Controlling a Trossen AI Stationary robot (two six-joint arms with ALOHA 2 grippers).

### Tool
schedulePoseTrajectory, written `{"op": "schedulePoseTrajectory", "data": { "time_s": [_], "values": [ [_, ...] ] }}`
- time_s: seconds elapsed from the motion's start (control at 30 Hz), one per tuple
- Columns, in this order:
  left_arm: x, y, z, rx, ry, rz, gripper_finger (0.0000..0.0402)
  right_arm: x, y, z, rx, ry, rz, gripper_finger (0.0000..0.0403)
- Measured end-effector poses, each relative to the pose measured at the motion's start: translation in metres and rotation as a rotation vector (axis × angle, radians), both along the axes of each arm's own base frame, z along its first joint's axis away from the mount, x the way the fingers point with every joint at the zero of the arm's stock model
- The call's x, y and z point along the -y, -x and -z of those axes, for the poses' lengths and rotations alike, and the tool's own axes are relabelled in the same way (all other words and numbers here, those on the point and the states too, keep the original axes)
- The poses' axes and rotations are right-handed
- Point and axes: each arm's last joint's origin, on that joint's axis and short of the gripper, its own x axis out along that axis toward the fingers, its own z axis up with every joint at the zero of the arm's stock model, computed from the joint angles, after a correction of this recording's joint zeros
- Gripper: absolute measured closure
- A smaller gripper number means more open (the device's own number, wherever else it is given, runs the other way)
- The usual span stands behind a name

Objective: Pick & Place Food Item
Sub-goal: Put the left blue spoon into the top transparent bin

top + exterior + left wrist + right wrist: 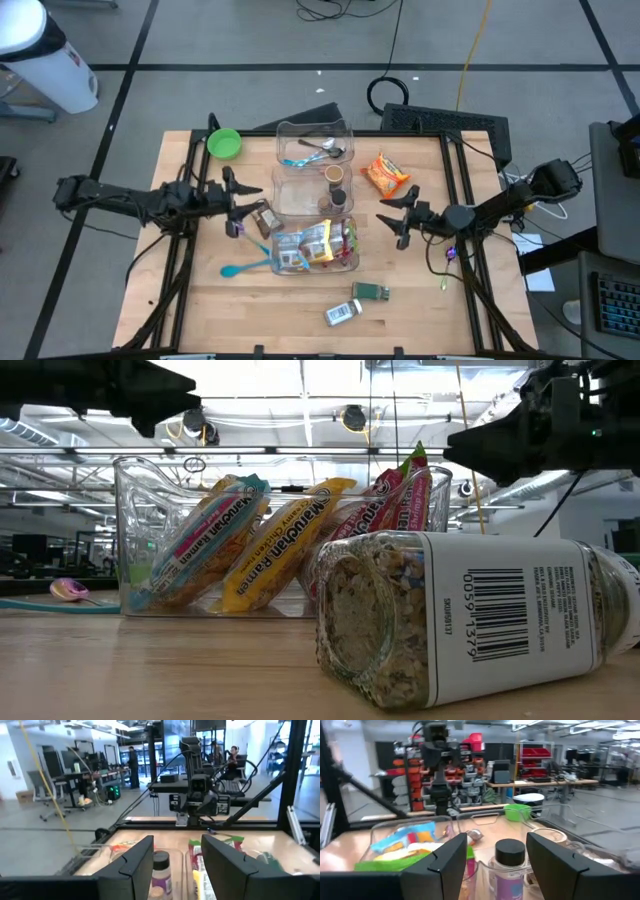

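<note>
Nearest the table's front edge we see a clear jar of grainy seasoning (470, 615) lying on its side, its barcode label facing us, with a small green packet (371, 291) just behind it. Further in stands the clear bin (315, 246) holding the ramen packets (285, 540), which lean upright inside it; a teal spoon (243, 267) lies beside the bin's left side. Beyond that bin are two more clear containers: the middle one holds the dark-capped bottles (335, 186), the far one some utensils (318, 152). An orange snack bag (385, 174) lies flat on the wood to their right, and a green bowl (223, 143) sits at the far left corner. The left gripper (240, 205) hovers left of the containers, the right gripper (393, 216) right of them; both have their fingers parted with nothing between them.
</note>
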Motion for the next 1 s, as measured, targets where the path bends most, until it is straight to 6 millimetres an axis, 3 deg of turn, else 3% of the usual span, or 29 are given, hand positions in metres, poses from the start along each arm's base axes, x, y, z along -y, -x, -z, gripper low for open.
{"op": "schedulePoseTrajectory", "data": {
  "time_s": [0.3, 0.5, 0.63, 0.8, 1.0],
  "values": [
    [-0.003, -0.001, 0.000, 0.031, 0.143, -0.074, 0.0231, -0.001, -0.001, 0.001, -0.033, 0.084, -0.040, 0.0204],
    [-0.003, -0.001, -0.002, 0.042, 0.097, -0.099, 0.0231, -0.005, -0.001, 0.000, -0.016, 0.064, -0.181, 0.0204],
    [-0.007, 0.001, -0.002, 0.030, 0.072, -0.242, 0.0219, -0.007, -0.001, 0.005, -0.053, 0.004, -0.261, 0.0204],
    [-0.013, 0.010, 0.002, -0.223, -0.012, -0.449, 0.0187, -0.006, -0.002, 0.010, -0.106, -0.001, -0.264, 0.0204],
    [-0.015, 0.032, -0.010, -0.419, 0.302, -0.527, 0.0175, 0.008, -0.004, 0.009, -0.098, 0.000, -0.221, 0.0204]
  ]
}}
